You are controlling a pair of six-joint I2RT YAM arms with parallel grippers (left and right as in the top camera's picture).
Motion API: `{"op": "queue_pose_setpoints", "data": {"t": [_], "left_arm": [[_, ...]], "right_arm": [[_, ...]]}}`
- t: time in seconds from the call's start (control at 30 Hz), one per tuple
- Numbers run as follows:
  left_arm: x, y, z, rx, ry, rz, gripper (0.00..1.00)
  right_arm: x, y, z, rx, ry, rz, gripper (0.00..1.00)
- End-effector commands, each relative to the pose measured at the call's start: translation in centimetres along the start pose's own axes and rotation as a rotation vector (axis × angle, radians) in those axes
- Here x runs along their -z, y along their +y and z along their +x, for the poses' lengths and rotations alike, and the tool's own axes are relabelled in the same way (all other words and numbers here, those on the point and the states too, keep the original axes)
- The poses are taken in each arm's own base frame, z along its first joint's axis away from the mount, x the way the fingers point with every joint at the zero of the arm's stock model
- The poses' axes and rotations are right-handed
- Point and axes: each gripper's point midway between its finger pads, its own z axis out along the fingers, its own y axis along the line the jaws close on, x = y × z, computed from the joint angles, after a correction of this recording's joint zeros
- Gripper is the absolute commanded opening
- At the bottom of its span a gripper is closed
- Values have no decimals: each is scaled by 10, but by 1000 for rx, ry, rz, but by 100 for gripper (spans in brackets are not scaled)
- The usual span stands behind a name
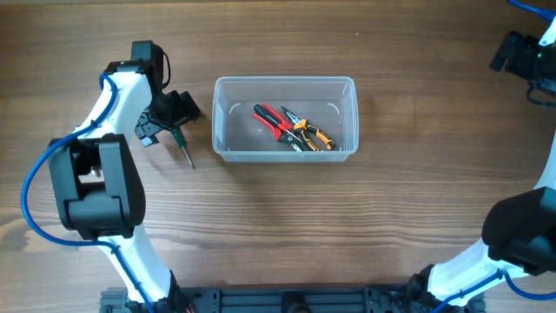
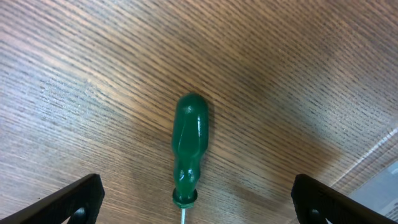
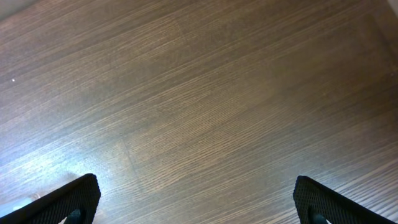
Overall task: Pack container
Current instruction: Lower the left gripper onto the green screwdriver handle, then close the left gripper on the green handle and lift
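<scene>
Tool status: my left gripper [image 1: 171, 123] has its jaws spread as wide as they go and holds nothing. It hangs over the screwdriver [image 2: 189, 146], left of centre in the overhead view. In the left wrist view my fingers [image 2: 74, 199] sit in the two lower corners. The green handle lies on the table [image 1: 347, 226] about midway between them, with its butt toward the top of the frame and the shaft leaving at the bottom edge. My right gripper [image 3: 199, 208] is equally wide, holds nothing, and is parked in the upper right corner of the overhead view, over bare wood.

The container [image 1: 287, 81] stands at the centre of the overhead view, a little above the middle, near the screwdriver but not touching it. Two pairs of pliers lie inside it, one red-handled [image 1: 271, 120] and one orange-and-black [image 1: 308, 132], crossed toward the right of its floor. The left part of the floor is bare.

Step in hand, as I judge it: pick up the screwdriver.

1. I should descend straight down and keep the handle centred between the jaws.
2. I should close across the thick middle of the handle, not the narrow neck near the shaft. The handle is round and glossy and may roll or slip.
3. I should stop before the fingers press into the wood.
4. I should lift until the shaft tip clears the container rim, then carry the screwdriver toward the bare left part of the floor.
5. I should release it low, lying flat, clear of the pliers.
</scene>
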Motion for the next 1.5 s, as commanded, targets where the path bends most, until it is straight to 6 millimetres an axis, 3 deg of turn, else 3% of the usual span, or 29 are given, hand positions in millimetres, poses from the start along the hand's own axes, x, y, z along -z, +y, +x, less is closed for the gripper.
{"op": "queue_pose_setpoints", "data": {"t": [0.0, 0.2, 0.57, 0.93, 1.47], "left_arm": [[-6, 5, 5, 25, 20, -23, 100], [-18, 11, 17, -28, 48, -36, 100], [-19, 8, 9, -18, 20, -23, 100], [-35, 11, 13, -16, 53, -41, 100], [-36, 10, 12, -17, 52, -40, 100]], "right_arm": [[-7, -3, 0, -21, 9, 12, 100], [-7, -3, 0, -21, 9, 12, 100], [-7, -3, -1, -21, 6, 12, 100], [-7, -3, -1, -21, 6, 12, 100], [-7, -3, -1, -21, 6, 12, 100]]}}
